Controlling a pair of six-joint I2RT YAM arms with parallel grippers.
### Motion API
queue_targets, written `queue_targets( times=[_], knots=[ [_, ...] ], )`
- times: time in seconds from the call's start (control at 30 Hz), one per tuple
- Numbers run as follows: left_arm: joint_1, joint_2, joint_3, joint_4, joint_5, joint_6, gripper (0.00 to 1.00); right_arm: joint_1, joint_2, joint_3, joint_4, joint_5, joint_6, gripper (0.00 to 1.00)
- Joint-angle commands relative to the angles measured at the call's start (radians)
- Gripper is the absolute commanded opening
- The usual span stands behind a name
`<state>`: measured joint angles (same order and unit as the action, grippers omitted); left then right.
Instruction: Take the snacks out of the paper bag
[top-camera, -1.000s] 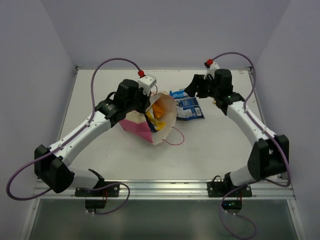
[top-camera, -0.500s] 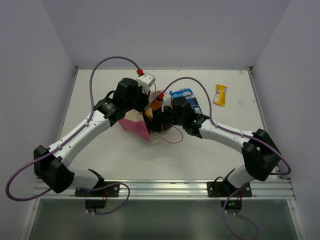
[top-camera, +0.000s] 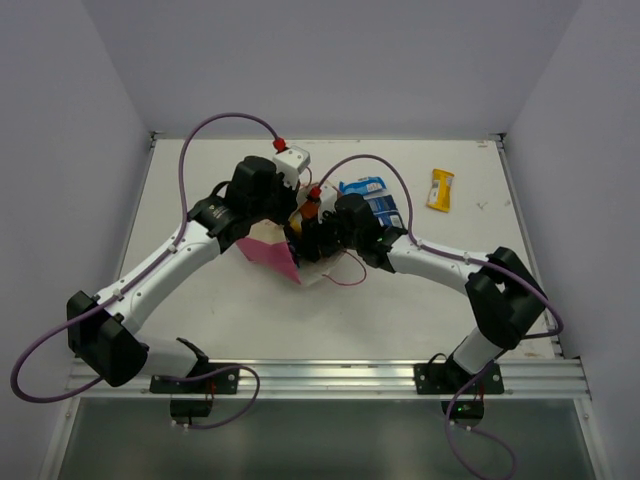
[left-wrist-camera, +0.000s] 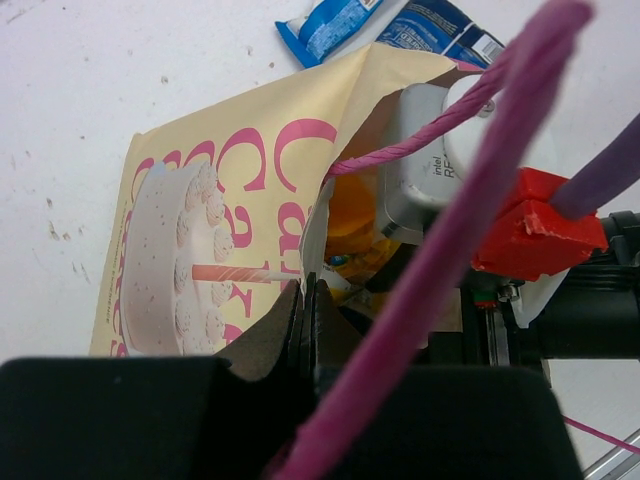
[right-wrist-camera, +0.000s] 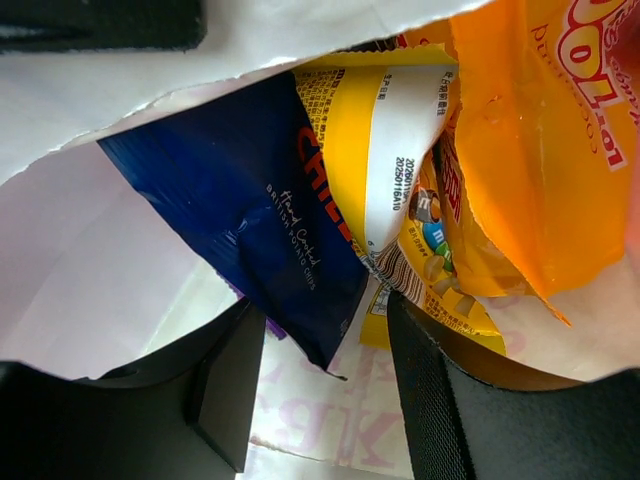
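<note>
Right wrist view, right pincer (right-wrist-camera: 320, 335): fingers spread apart and clamping nothing, pushed into the mouth of the paper bag (right-wrist-camera: 80, 250).
Between its fingers: the lower corner of a dark blue packet (right-wrist-camera: 240, 200) hangs into the gap.
Beside that packet: a yellow packet (right-wrist-camera: 345, 130) with a white label, then an orange packet (right-wrist-camera: 530, 150); all three overlap inside the bag.
Left pincer (left-wrist-camera: 305, 320): closed on the bag's rim, pinching the paper edge.
Paper bag: tipped over on the worktop (top-camera: 230, 310) near its middle, with the cream cake-print face toward the left wrist camera and the mouth facing the right arm.
Outside the bag: two blue-and-white packets (top-camera: 383, 208) lie touching each other just beyond the mouth.
Farther out: a loose yellow packet (top-camera: 440, 188) lies well apart from the bag, toward the far right of the worktop.
</note>
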<state>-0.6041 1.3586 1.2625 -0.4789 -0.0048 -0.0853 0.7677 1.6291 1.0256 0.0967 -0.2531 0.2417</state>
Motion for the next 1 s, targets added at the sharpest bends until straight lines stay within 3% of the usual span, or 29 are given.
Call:
queue_targets(
  times=[0.0, 0.33, 0.8, 0.9, 0.97],
  knots=[
    [0.012, -0.018, 0.012, -0.053, -0.029, 0.019, 0.0, -0.001, -0.032, 0.034, 0.047, 0.026, -0.039, 0.55],
    [0.01, -0.013, 0.002, -0.058, -0.037, 0.024, 0.0, -0.007, -0.16, 0.004, 0.031, 0.06, -0.048, 0.57],
    [0.01, -0.013, 0.025, -0.058, -0.018, 0.015, 0.0, -0.007, 0.093, 0.114, 0.058, 0.058, -0.039, 0.5],
    [0.012, -0.015, 0.02, -0.056, -0.015, 0.013, 0.0, -0.008, 0.12, 0.126, 0.064, 0.058, -0.038, 0.39],
    [0.01, -0.015, 0.017, -0.056, -0.02, 0.013, 0.0, -0.007, 0.106, 0.123, 0.063, 0.058, -0.038, 0.23]
  ],
)
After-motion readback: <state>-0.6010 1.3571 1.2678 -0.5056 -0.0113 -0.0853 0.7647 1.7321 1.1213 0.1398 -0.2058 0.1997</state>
